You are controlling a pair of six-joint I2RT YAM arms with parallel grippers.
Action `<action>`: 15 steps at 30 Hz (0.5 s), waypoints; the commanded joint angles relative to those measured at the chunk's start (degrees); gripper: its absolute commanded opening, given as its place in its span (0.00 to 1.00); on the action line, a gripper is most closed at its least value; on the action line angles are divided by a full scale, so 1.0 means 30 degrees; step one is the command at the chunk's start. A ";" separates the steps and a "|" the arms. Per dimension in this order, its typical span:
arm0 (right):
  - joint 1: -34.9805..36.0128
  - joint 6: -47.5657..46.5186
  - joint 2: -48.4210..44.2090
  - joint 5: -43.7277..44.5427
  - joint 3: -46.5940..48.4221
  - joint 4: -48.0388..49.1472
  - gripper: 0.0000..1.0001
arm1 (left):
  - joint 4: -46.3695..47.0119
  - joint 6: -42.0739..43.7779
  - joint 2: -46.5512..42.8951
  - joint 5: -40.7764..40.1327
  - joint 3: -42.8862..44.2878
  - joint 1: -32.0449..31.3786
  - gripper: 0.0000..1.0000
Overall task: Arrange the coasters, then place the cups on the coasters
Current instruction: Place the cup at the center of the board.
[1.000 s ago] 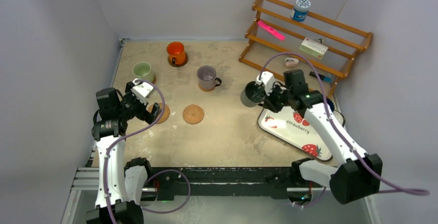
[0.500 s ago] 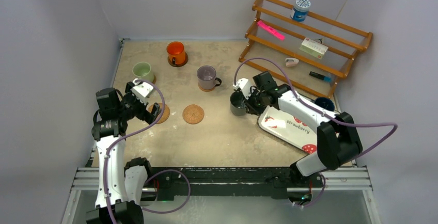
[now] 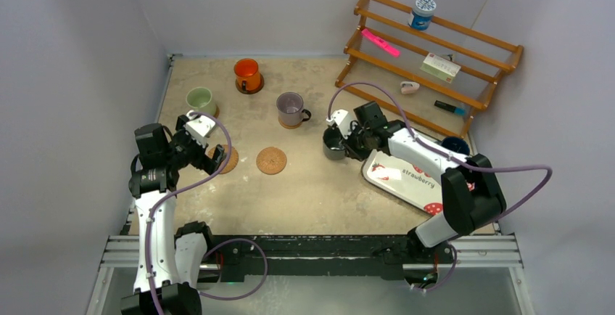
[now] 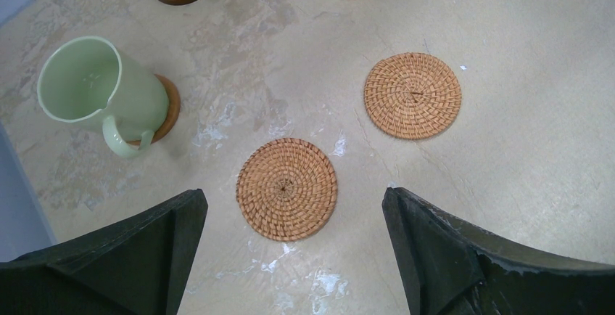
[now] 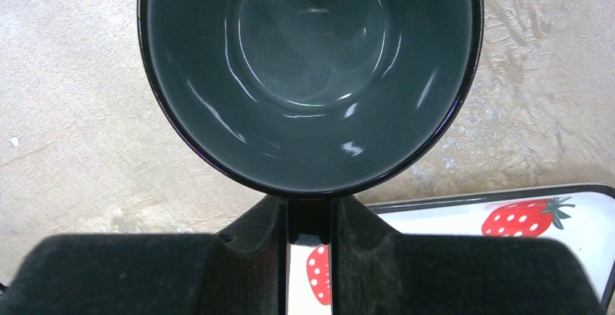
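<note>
My right gripper [image 5: 310, 222] is shut on the handle of the dark grey-teal cup [image 5: 308, 75], which is upright just left of the tray's corner, low over bare table [image 3: 334, 143]. I cannot tell whether it touches down. Two bare woven coasters [image 4: 287, 188] [image 4: 413, 95] lie on the table. My left gripper [image 4: 292, 195] hangs open above the nearer one, holding nothing. The pale green cup [image 3: 200, 100], orange cup [image 3: 246, 73] and purple-grey cup [image 3: 291, 108] each stand on a coaster. A dark blue cup [image 3: 455, 145] sits at the tray's far right.
The white strawberry-print tray [image 3: 406, 178] lies at the right, under my right arm. A wooden rack [image 3: 464, 39] at the back right holds a blue-and-white tub [image 3: 422, 12] and small items. Walls close in on the left, back and right.
My right arm has carried the dark grey-teal cup leftward from over the tray's edge to beside its corner. The left arm has not moved.
</note>
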 commanded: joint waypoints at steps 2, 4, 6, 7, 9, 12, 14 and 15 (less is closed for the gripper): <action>0.0097 0.0218 -0.0018 -0.0045 -0.0007 0.1198 0.00 | 0.0278 0.0288 -0.0144 0.0508 -0.0045 0.0163 1.00; 0.0102 0.0181 0.0190 -0.0113 0.0050 0.1114 0.00 | 0.0278 0.0277 -0.0164 0.0509 -0.0045 0.0156 1.00; 0.0110 0.0117 0.0371 -0.0240 0.0148 0.0832 0.03 | 0.0279 0.0276 -0.0146 0.0508 -0.0045 0.0166 1.00; 0.0092 0.0087 0.0417 -0.0278 0.0181 0.0755 0.05 | 0.0278 0.0280 -0.0131 0.0508 -0.0045 0.0165 1.00; 0.0089 -0.0026 0.0428 -0.0345 0.0161 0.0686 0.09 | 0.0278 0.0276 -0.0131 0.0510 -0.0045 0.0164 1.00; 0.0104 -0.0062 0.0506 -0.0468 0.0225 0.0488 0.19 | 0.0282 0.0316 -0.0146 0.0548 -0.0045 0.0151 1.00; 0.0105 -0.0117 0.0622 -0.0618 0.0368 0.0150 0.33 | 0.0278 0.0334 -0.0150 0.0541 -0.0045 0.0172 1.00; 0.0091 -0.0147 0.0636 -0.0681 0.0428 -0.0066 0.41 | 0.0267 0.0335 -0.0161 0.0538 -0.0045 0.0152 1.00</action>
